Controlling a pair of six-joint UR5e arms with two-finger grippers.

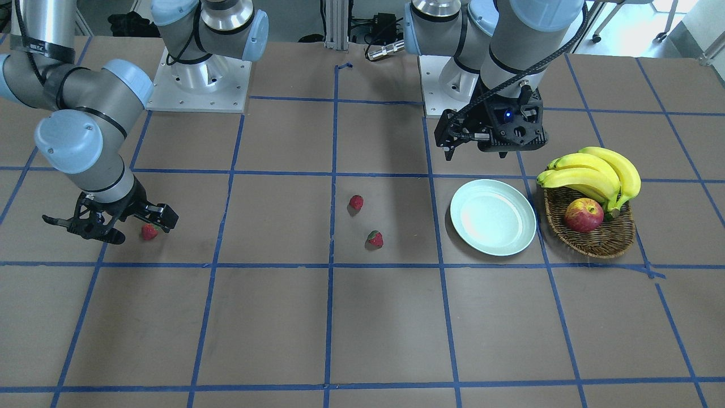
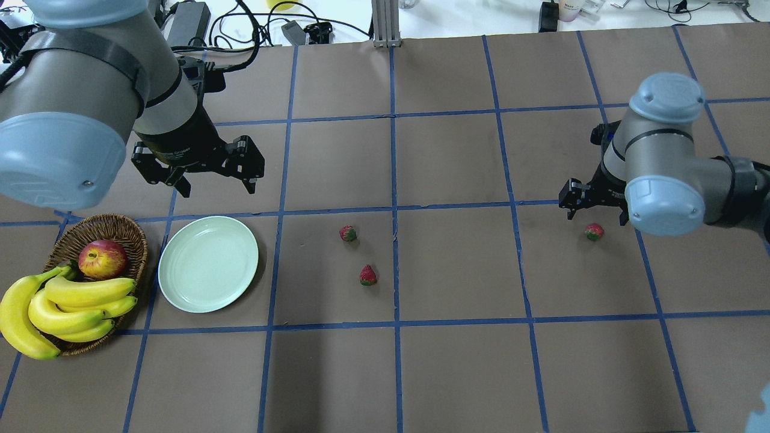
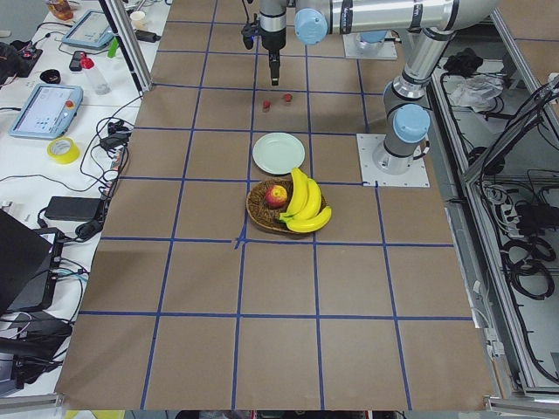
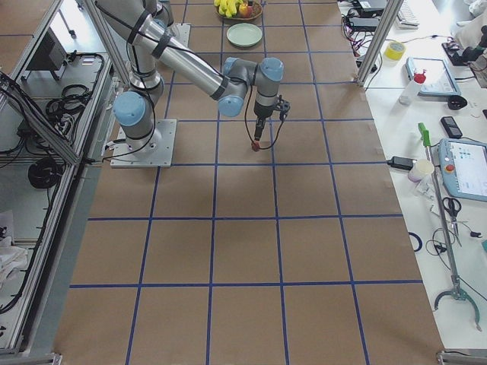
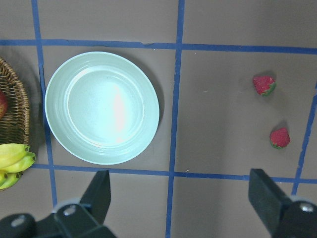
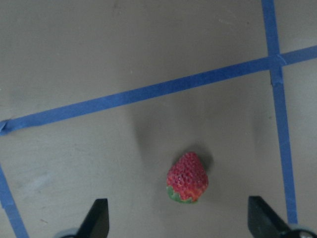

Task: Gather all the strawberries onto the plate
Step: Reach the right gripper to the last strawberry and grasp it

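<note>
Cut off by the wrist view's bottom edge, the right gripper (image 6: 178, 210) hangs with spread fingers (image 6: 98, 218) clear above one strawberry (image 6: 187, 177) on the table (image 6: 74, 59), two more strawberries (image 2: 348, 233) (image 2: 367, 275) lie mid-table, and beyond them the plate (image 2: 208, 263) sits near the left gripper (image 2: 216, 186), likewise spread, grasping nothing.

3 red strawberries (image 1: 356, 202) (green-capped) outside round mint plate (image 1: 493, 217)

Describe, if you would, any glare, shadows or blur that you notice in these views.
Left wrist view: a white glare patch sits on the plate, and the jaws at the bottom edge look soft. Right wrist view: the strawberry is sharp, with a soft shadow beside it. Front-facing view: broad soft arm shadows fall on the table.
</note>
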